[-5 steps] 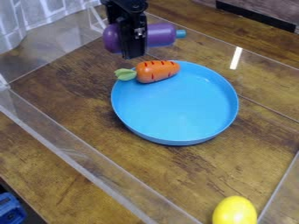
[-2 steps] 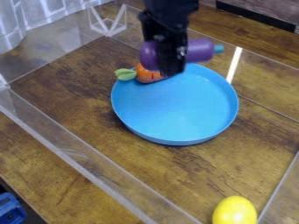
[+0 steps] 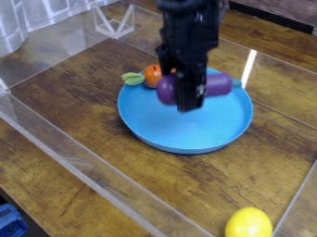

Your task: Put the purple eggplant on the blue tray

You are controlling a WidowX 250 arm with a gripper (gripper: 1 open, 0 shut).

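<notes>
My gripper (image 3: 187,96) hangs over the blue tray (image 3: 186,128), pointing straight down and shut on the purple eggplant (image 3: 213,85). The eggplant lies crosswise between the fingers, sticking out on both sides, a little above the tray's upper half. The black arm hides its middle part. An orange carrot (image 3: 150,73) with green leaves rests on the tray's back left rim, half hidden behind the gripper.
A yellow lemon (image 3: 247,224) lies near the front right corner. Clear plastic walls (image 3: 74,157) border the wooden table on the left and front. A clear plastic stand (image 3: 114,18) sits at the back left.
The gripper has carried the eggplant to the right and downward, from behind the carrot to over the blue tray. It now hangs lower, and the carrot is partly covered.
</notes>
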